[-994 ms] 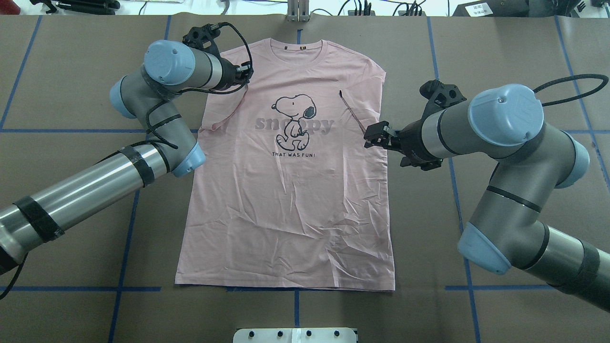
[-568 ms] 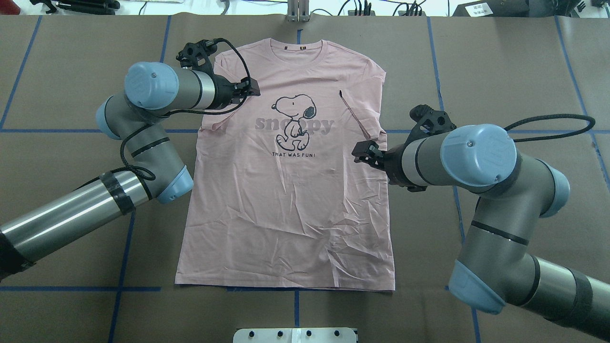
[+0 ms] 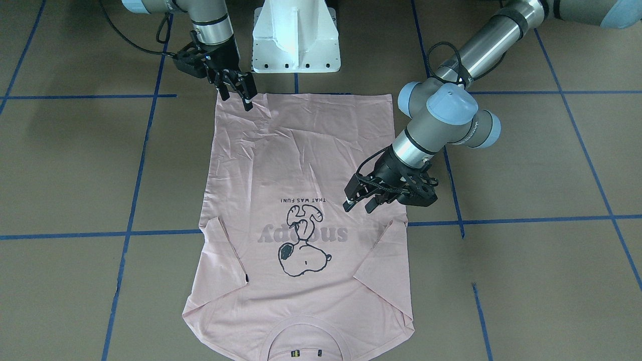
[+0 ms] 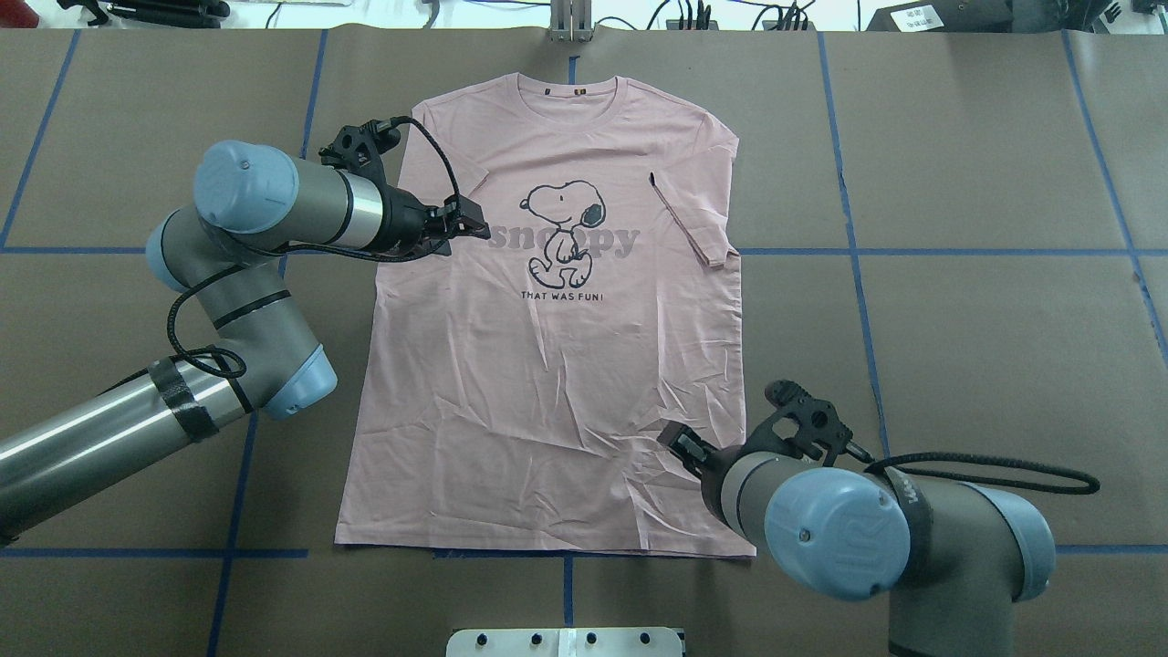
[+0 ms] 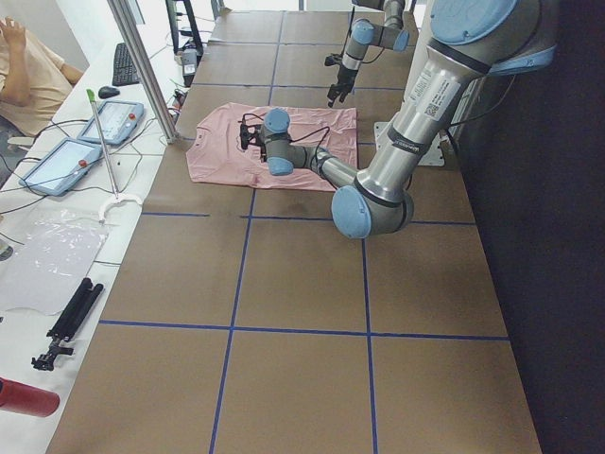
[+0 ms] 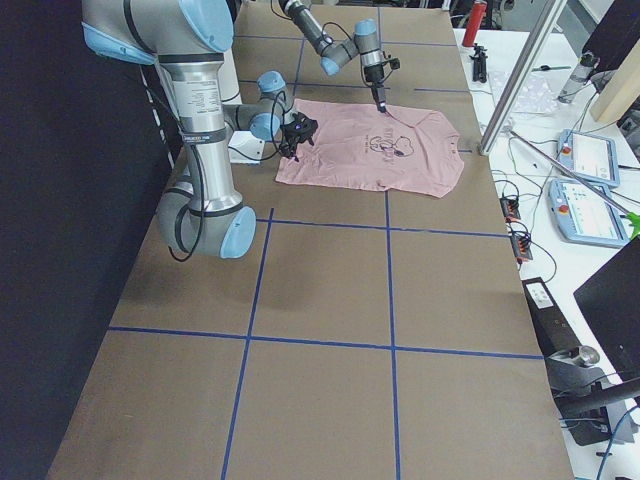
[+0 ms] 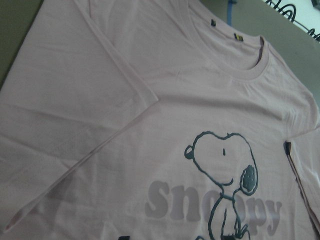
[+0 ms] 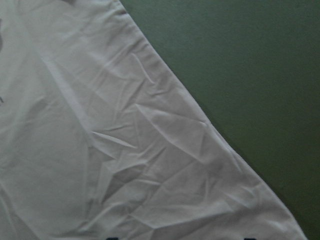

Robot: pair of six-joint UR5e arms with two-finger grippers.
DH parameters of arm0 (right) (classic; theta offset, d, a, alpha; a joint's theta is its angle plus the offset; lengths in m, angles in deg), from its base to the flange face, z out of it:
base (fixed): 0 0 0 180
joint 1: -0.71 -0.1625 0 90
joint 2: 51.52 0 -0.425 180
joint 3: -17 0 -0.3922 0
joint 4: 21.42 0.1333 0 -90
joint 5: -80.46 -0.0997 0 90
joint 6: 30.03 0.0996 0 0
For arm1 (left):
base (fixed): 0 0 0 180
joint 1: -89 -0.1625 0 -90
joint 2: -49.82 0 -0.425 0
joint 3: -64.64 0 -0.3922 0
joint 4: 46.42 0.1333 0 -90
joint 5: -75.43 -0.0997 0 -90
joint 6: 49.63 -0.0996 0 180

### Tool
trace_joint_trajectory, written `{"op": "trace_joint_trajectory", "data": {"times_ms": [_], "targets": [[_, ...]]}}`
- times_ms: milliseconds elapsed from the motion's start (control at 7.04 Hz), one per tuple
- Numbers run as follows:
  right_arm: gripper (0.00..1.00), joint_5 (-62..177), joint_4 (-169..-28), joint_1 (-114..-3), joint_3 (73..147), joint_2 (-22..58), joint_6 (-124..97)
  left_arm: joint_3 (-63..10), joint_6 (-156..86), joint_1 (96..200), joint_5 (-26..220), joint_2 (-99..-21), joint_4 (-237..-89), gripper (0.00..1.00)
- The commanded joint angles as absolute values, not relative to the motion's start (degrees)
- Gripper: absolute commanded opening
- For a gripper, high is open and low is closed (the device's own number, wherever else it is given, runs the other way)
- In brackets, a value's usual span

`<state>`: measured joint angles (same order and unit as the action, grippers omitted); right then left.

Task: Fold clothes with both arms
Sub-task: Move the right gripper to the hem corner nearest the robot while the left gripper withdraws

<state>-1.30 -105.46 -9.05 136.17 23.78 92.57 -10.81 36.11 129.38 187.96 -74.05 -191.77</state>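
On my overhead feed the left arm [image 4: 274, 196] comes in from the lower left corner and bends across the middle left of the frame. It ends in the left gripper [image 4: 473, 228], which hangs over the chest of the T-shirt [image 4: 547, 392] at the left end of the grey lettering [image 4: 620, 242]. Its jaws stand apart with nothing between them. I cannot tell whether the tips touch the cloth.

The pale pink T-shirt lies flat, print up, in the centre of the frame on the brown table [image 4: 958, 182]. Its collar [image 4: 573, 99] is toward the top edge and its hem toward the bottom. Both short sleeves are folded in over the body. The right-hand one shows a small black sleeve tag [image 4: 653, 178] at the upper right of the Snoopy cartoon [image 4: 566, 228]. The lower half of the cloth is creased.

Further right, the right gripper [image 4: 680, 447] sits over the lower right part of the shirt, near the side seam and above the hem corner. My right wrist feed shows the shirt's wrinkled side edge, with two dark fingertips spread wide at the bottom edge. The jaws are parted and grip nothing. The right arm [image 4: 839, 534] fills the lower right corner, its blue-capped elbow just beside the hem corner.
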Motion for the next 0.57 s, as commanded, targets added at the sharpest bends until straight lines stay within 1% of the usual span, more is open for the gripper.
{"op": "trace_joint_trajectory", "data": {"times_ms": [0, 142, 284, 426], "targets": [[0.88, 0.56, -105.88, -4.14, 136.36, 27.23, 95.81, -10.95, 39.38, 129.25, 189.86, -73.67, -191.61, 0.69], [0.88, 2.05, -105.88, -1.86, 136.27, 28.19, 98.18, -11.03, 40.97, 129.25, 189.95, -73.67, -191.7, 0.7], [0.88, 2.67, -105.88, -1.49, 136.27, 28.55, 98.21, -11.04, 41.07, 129.25, 189.86, -73.67, -191.7, 0.7], [0.88, 2.77, -105.88, -1.05, 136.27, 29.34, 98.21, -10.95, 40.99, 129.25, 189.86, -73.67, -191.7, 0.72]]}}
